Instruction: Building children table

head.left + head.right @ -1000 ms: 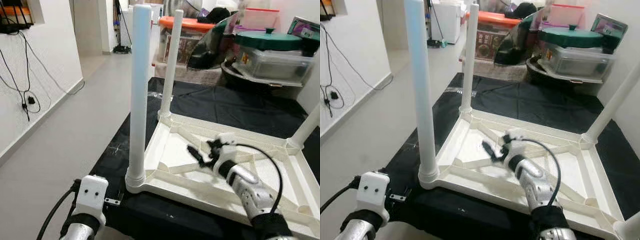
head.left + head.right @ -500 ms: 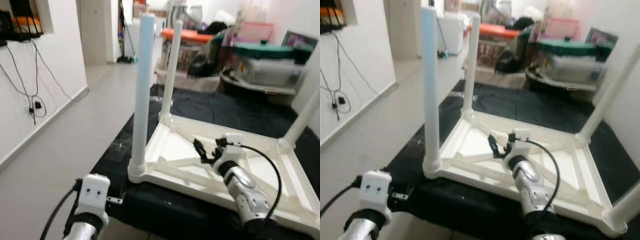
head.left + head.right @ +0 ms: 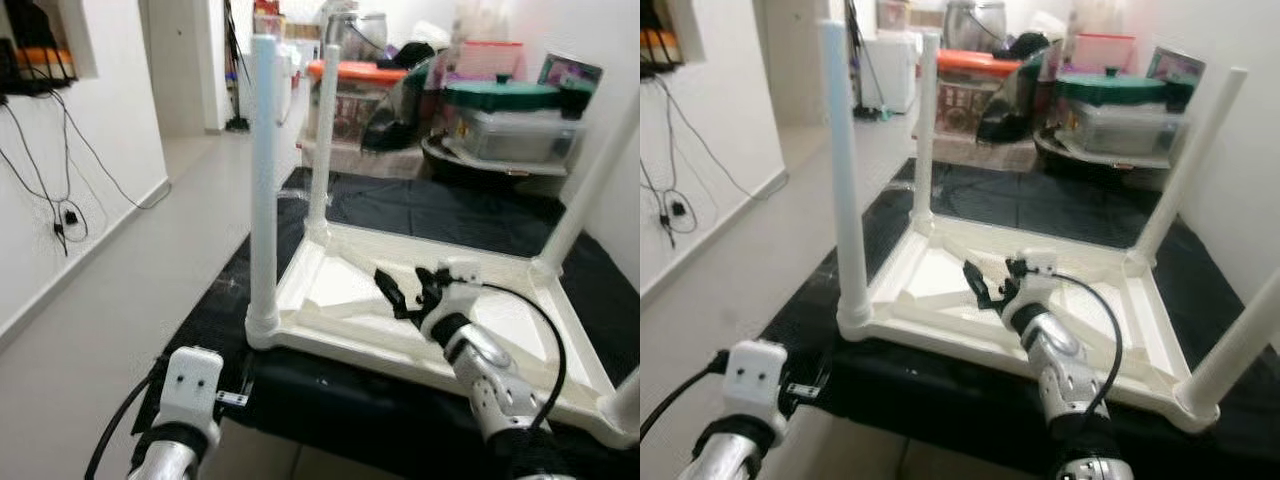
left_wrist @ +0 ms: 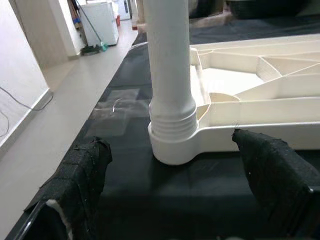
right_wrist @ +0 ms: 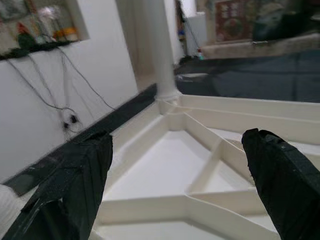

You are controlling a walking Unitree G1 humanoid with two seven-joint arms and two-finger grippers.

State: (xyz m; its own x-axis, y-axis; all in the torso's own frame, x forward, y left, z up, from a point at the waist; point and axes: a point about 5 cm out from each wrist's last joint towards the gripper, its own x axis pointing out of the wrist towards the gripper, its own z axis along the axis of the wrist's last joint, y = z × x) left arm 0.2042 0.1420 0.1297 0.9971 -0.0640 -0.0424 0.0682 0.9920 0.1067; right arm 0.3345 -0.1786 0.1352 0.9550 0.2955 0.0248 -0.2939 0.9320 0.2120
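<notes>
White plastic children's table (image 3: 940,290), inverted on a black mat (image 3: 1060,205), ribbed underside up, four round legs upright. Right tool (image 3: 985,287), fingers spread, hovers apparently just above the ribs; left tool (image 4: 175,200), spread, faces the near corner leg (image 4: 169,75).

One white plastic children's table (image 3: 940,268) is recorded, lying upside down on one black mat (image 3: 1040,205). Four white legs are counted standing up from its corners: a near-left leg (image 3: 843,190), a far-left leg (image 3: 925,125), a far-right leg (image 3: 1185,165) and a near-right leg (image 3: 1235,345). Two grippers are counted, a left gripper (image 4: 175,195) and a right gripper (image 5: 175,180), each with two black fingers spread apart. Behind the mat, two clear storage boxes are noted, one with an orange lid (image 3: 980,60) and one with a green lid (image 3: 1110,85). Several cables are seen hanging on the wall.
</notes>
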